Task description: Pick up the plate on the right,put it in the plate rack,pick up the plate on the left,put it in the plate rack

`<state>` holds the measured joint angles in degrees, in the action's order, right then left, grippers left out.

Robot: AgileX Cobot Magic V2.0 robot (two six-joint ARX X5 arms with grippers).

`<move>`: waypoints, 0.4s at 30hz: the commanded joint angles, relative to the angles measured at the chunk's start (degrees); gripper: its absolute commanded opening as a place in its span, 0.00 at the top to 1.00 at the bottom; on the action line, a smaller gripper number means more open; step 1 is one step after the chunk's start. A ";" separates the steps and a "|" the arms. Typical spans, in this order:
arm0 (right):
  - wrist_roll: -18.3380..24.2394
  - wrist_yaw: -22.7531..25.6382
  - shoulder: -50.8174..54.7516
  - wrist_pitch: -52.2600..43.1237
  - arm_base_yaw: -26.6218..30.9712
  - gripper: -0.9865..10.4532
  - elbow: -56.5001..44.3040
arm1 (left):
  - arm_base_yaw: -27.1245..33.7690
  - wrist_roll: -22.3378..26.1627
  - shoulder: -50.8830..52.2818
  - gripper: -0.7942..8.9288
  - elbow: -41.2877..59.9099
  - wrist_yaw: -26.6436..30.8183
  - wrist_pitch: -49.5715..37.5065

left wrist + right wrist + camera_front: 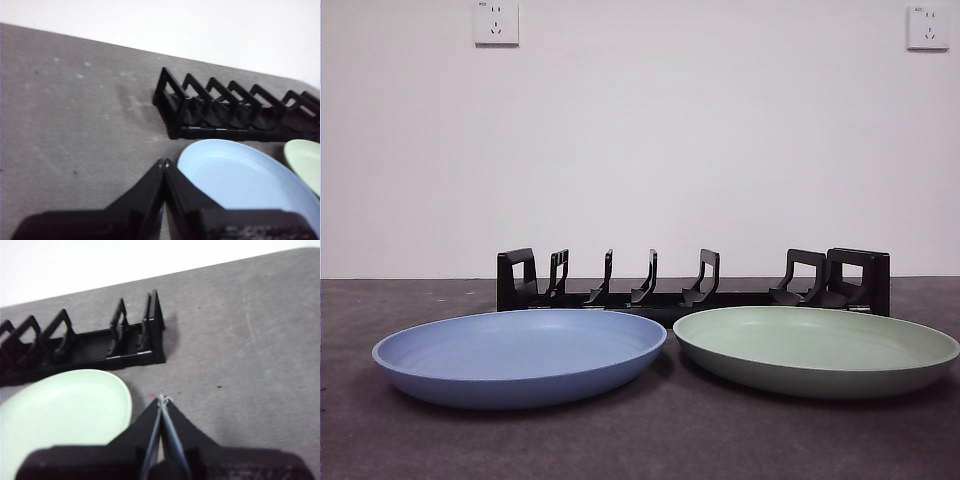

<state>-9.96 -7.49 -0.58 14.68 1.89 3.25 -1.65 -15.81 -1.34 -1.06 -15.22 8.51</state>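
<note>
A blue plate (520, 355) lies flat on the dark table at the left, and a green plate (817, 348) lies flat at the right. Behind both stands the long black plate rack (693, 282) with nothing in its slots. My left gripper (165, 162) hovers shut above the table by the outer rim of the blue plate (240, 175), holding nothing. My right gripper (162, 399) is shut too, above bare table beside the green plate (65, 407) and near the end of the rack (130, 342). Neither arm shows in the front view.
The dark grey table (650, 440) runs to a white wall with two sockets (496, 22) high up. Bare tabletop lies outside each plate and in front of them.
</note>
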 commanded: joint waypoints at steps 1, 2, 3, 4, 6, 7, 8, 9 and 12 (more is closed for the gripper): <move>-5.64 -0.96 0.04 -1.60 0.00 0.92 0.79 | 0.22 -3.61 0.04 0.92 -0.66 -1.05 -0.39; -6.82 -0.96 0.04 -1.86 0.00 0.92 1.42 | 0.22 -3.87 0.04 0.93 -1.14 -1.60 -0.37; -7.37 -1.09 0.04 -1.86 0.00 0.92 2.29 | 0.22 -4.24 0.02 0.93 -1.81 -1.75 -0.17; -7.76 -1.16 0.04 -1.84 0.00 0.92 3.10 | 0.22 -4.61 -0.13 0.92 -2.56 -1.70 0.20; -8.07 -1.57 -0.24 -1.79 0.00 0.92 5.38 | 0.22 -5.14 -0.70 0.92 -4.63 -1.73 1.36; -8.07 -1.77 -0.57 -1.75 0.00 0.92 6.54 | 0.22 -5.29 -1.11 0.92 -5.64 -1.75 1.79; -8.07 -2.01 -1.03 -1.64 0.00 0.92 7.82 | 0.22 -5.49 -1.73 0.92 -6.97 -1.73 2.54; -8.09 -2.36 -1.68 -1.33 0.00 0.92 9.33 | 0.22 -5.49 -2.45 0.93 -8.39 -1.86 3.43; -8.07 -4.92 -4.52 0.00 0.00 0.92 13.86 | 0.20 -5.31 -5.03 0.93 -12.83 -3.87 5.49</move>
<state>-17.37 -11.81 -4.45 14.50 1.89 16.08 -1.63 -20.67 -5.74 -12.67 -18.31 13.98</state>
